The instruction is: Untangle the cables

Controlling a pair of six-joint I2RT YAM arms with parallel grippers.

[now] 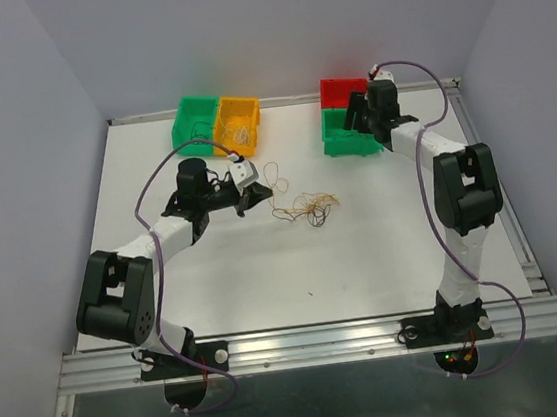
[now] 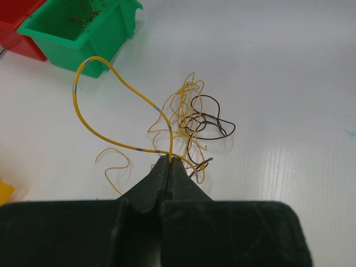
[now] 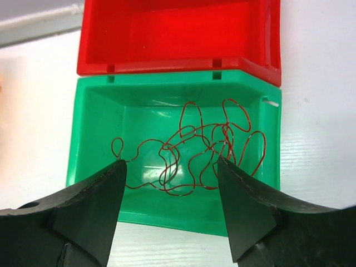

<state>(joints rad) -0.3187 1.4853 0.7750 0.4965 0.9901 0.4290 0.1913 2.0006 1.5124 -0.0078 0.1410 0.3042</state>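
Observation:
A tangle of thin cables [image 1: 311, 208] lies on the white table, with yellow-orange and dark brown strands; it also shows in the left wrist view [image 2: 192, 119]. My left gripper [image 2: 168, 160] is shut on a yellow cable [image 2: 78, 105], which arches up in a big loop to the left of the tangle. In the top view the left gripper [image 1: 247, 194] sits just left of the tangle. My right gripper [image 3: 171, 167] is open and empty above a green bin [image 3: 94, 128] that holds a curly red cable [image 3: 206, 150].
A red bin [image 3: 167, 33] stands behind the green bin [image 1: 347, 142] at the back right. A second green bin [image 1: 196, 117] and a yellow bin [image 1: 239, 122] holding pale wires stand at the back left. The table's edge rail runs along the right side.

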